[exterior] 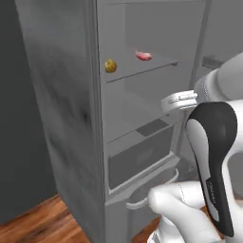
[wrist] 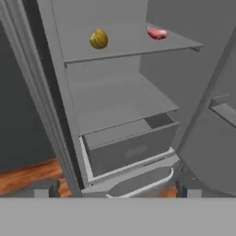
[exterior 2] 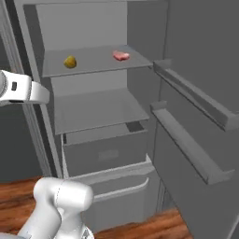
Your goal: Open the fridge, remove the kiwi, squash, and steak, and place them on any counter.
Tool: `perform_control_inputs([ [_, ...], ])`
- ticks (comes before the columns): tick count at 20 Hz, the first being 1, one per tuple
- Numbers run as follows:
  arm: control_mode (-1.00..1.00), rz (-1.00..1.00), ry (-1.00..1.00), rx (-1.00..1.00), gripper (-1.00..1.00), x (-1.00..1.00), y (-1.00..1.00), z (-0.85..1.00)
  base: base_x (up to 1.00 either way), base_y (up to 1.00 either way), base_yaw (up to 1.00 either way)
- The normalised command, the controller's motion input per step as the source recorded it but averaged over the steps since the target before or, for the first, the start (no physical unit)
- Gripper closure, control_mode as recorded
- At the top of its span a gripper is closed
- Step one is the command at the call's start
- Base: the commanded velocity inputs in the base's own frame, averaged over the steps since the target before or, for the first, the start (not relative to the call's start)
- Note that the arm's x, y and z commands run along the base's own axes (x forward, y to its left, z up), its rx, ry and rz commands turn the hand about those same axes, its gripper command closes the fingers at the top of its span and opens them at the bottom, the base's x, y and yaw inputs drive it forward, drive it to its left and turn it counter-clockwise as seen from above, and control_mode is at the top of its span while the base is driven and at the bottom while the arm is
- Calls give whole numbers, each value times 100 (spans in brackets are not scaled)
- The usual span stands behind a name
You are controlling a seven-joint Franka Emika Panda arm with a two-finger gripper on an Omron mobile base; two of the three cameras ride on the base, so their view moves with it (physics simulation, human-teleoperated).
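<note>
The fridge (exterior: 61,95) stands open, its grey shelves bare below the upper one. On that upper shelf the yellow-orange squash (exterior: 110,66) (exterior 2: 70,61) (wrist: 98,39) sits at the left front. The pink-red steak (exterior: 144,56) (exterior 2: 121,56) (wrist: 157,33) lies further right and back. My gripper (wrist: 116,189) is open, well in front of the fridge, with nothing between its fingertips (wrist: 46,188). The kiwi and the counter are out of view.
The fridge door (exterior 2: 196,116) is swung open to the right, its two door racks jutting toward the arm. A lower drawer (wrist: 129,147) sits slightly pulled out, with a bottom bin under it. Wooden floor (exterior: 38,223) lies in front, and a dark wall is to the left.
</note>
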Motion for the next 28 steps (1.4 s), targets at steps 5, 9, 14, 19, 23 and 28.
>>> perform_control_inputs([
  [5, 100, 0, 0, 0, -100, 0, 0, 0, -3, -21, 76],
  [9, 100, 0, 0, 0, -100, 0, 0, 0, 18, -53, 51],
  [14, 100, 0, 0, 0, -100, 0, 0, 0, 7, -53, 36],
  [19, 100, 0, 0, 0, -100, 0, 0, 0, 1, -53, 10],
  [23, 100, 0, 0, 0, -100, 0, 0, 0, 0, -54, 7],
  [28, 100, 0, 0, 0, -100, 0, 0, 0, 19, -43, 2],
])
